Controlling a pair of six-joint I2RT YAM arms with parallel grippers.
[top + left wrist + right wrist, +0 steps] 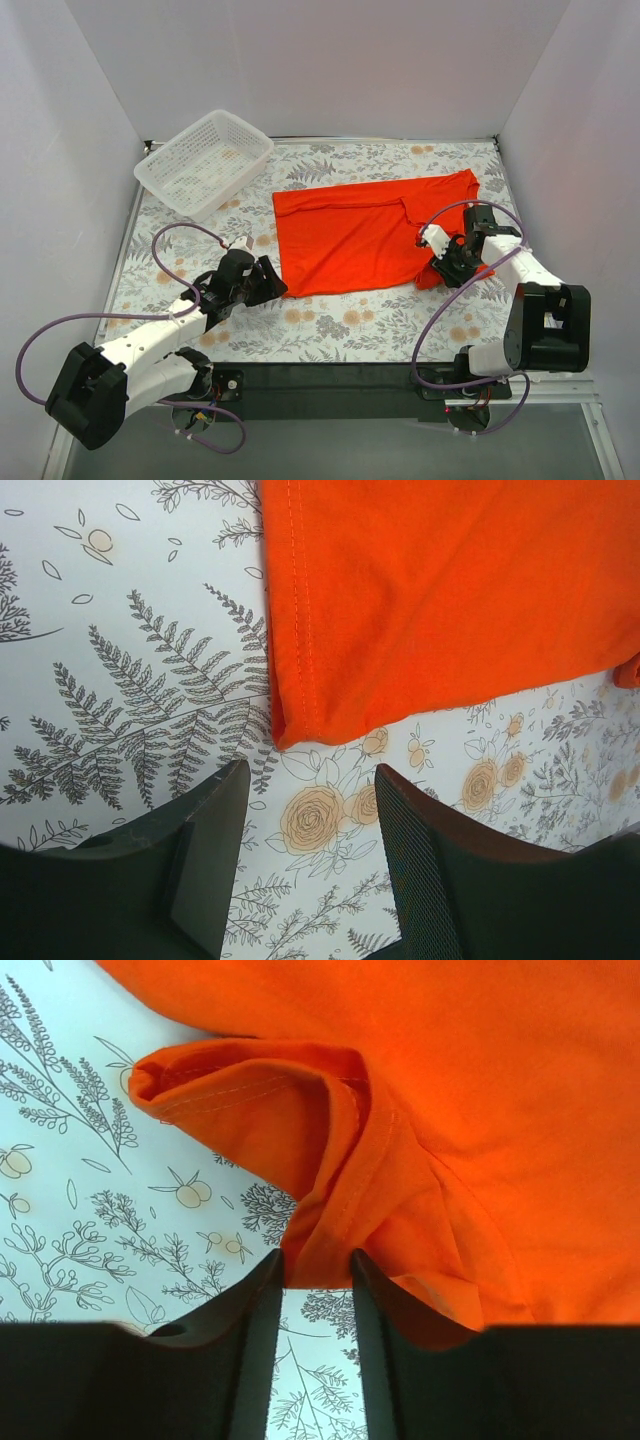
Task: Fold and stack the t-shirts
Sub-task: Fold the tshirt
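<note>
T-shirt (365, 235) flat on counter (330, 320), long axis left-right between arms. Right tool (317, 1275) narrow, pinching bunched sleeve fold. Left tool (310, 780) wide, empty; hem corner just ahead of tips.

The top camera looked down from above and behind the arm bases, far enough to hold the whole table (340, 322). The left wrist camera hung close over the near left, facing past the left gripper (310, 780) toward a corner of the t-shirt (450, 600). The right wrist camera sat even closer behind the right gripper (315, 1260) at its near-right edge, and all three views shared that garment.
</note>
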